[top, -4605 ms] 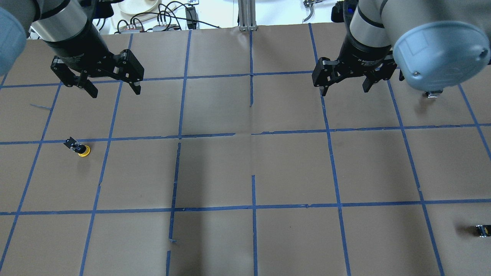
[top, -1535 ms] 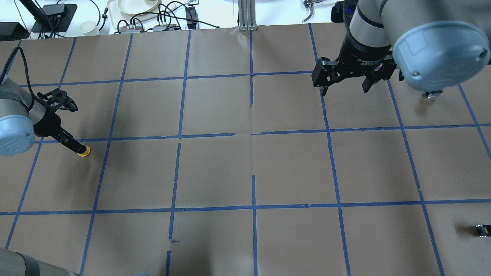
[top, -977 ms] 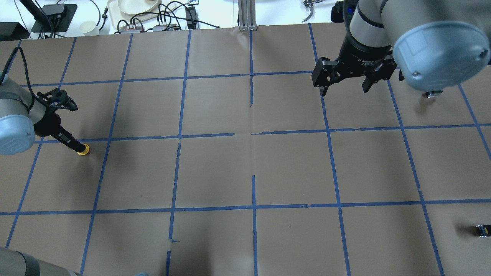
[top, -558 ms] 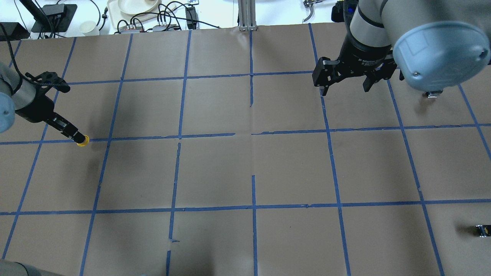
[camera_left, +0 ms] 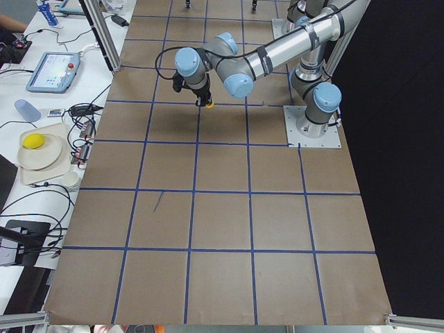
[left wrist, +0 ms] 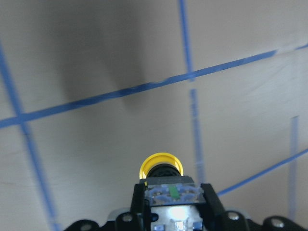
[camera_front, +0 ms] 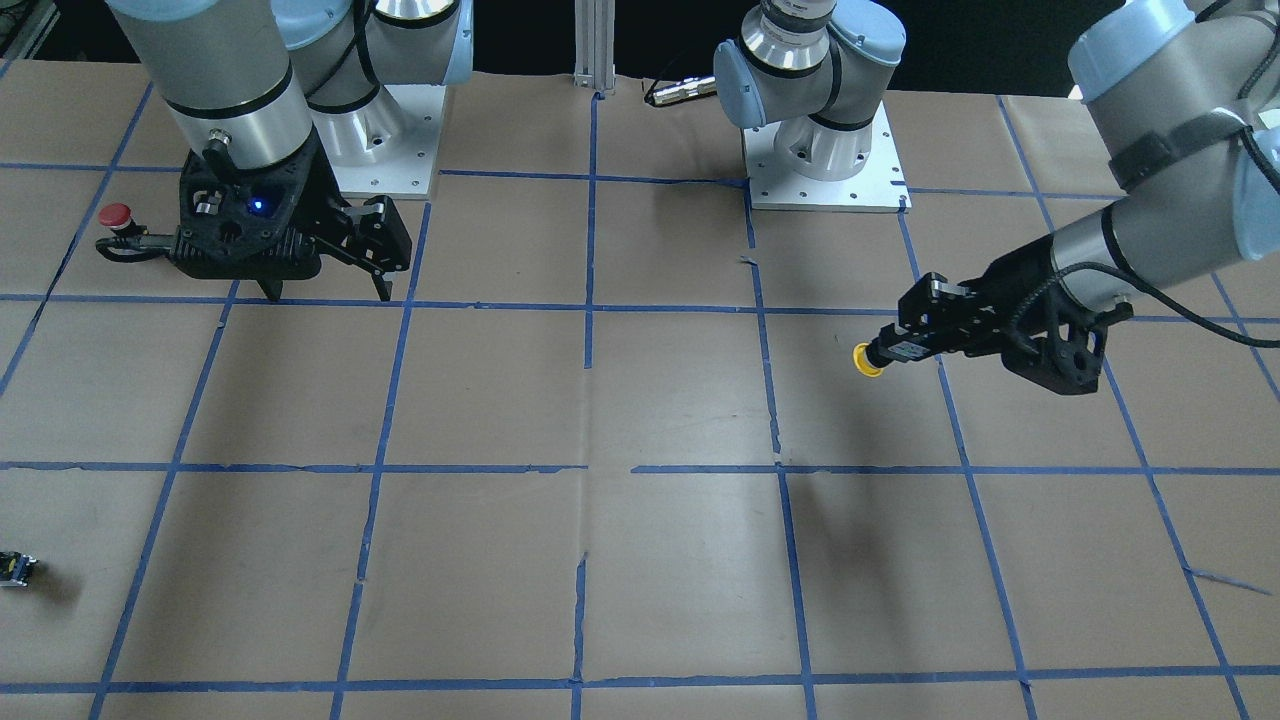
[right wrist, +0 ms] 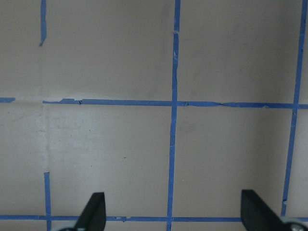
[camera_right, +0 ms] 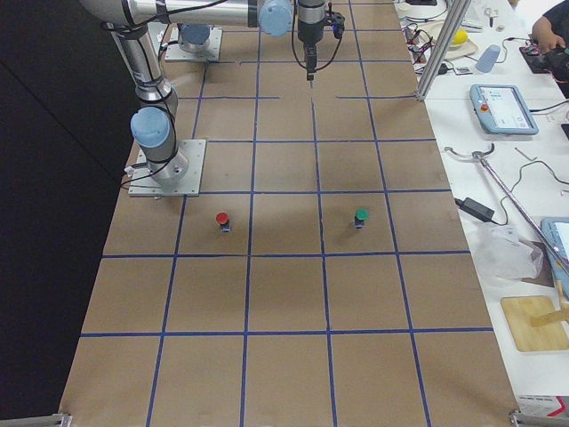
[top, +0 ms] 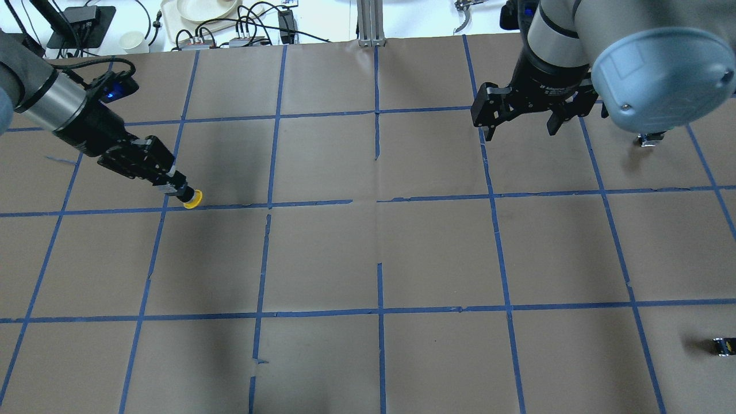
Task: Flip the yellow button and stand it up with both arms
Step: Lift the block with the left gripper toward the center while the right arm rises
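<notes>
The yellow button is held in my left gripper, off the table, lying sideways with its yellow cap pointing toward the table's middle. The left gripper is shut on the button's black body. In the front view the cap sticks out past the left gripper. In the left wrist view the cap shows just beyond the fingers. My right gripper is open and empty, hovering over the far right squares; it also shows in the front view and the right wrist view.
A green-capped button stands behind the right gripper and shows in the right side view. A red-capped button stands beside it. The red-capped button stands at the near right edge. Blue tape lines grid the brown table.
My left gripper came down on the yellow button, shut on its body, lifted it and carried it toward the table's middle. The right gripper has barely moved.
</notes>
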`<move>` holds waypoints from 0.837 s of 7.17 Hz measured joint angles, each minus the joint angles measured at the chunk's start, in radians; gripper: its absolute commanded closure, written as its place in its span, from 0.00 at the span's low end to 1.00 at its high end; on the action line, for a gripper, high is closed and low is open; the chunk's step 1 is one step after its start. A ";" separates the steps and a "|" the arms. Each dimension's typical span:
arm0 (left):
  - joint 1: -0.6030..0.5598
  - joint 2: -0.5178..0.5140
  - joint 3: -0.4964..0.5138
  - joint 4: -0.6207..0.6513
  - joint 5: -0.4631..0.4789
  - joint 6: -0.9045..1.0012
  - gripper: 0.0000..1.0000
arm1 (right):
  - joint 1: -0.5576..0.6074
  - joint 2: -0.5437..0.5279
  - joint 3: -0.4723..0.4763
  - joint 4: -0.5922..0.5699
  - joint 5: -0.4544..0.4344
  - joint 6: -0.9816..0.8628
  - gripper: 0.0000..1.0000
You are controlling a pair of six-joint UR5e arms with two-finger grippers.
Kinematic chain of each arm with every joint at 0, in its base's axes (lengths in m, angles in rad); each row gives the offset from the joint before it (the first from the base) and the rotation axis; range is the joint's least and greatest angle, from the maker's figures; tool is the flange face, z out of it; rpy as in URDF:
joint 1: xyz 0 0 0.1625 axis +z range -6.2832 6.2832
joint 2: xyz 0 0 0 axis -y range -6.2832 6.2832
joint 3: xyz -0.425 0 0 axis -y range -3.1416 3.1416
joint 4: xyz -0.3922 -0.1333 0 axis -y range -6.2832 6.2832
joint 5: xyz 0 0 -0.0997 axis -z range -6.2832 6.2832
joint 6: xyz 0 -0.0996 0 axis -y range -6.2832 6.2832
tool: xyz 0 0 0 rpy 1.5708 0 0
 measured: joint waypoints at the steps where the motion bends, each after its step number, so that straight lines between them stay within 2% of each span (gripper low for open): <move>1: -0.078 0.029 0.004 -0.012 -0.093 -0.102 0.92 | -0.028 0.005 0.003 0.035 0.010 0.005 0.00; 2: -0.135 0.054 0.000 -0.017 -0.229 -0.205 0.92 | -0.080 0.006 0.005 0.067 0.056 0.007 0.00; 3: -0.164 0.072 -0.009 -0.018 -0.375 -0.285 0.92 | -0.146 0.006 0.010 0.096 0.141 0.008 0.00; 5: -0.182 0.097 -0.028 -0.025 -0.632 -0.355 0.92 | -0.267 0.007 0.029 0.180 0.347 0.008 0.00; 6: -0.186 0.110 -0.045 -0.025 -0.745 -0.395 0.92 | -0.303 0.007 0.034 0.261 0.471 0.009 0.00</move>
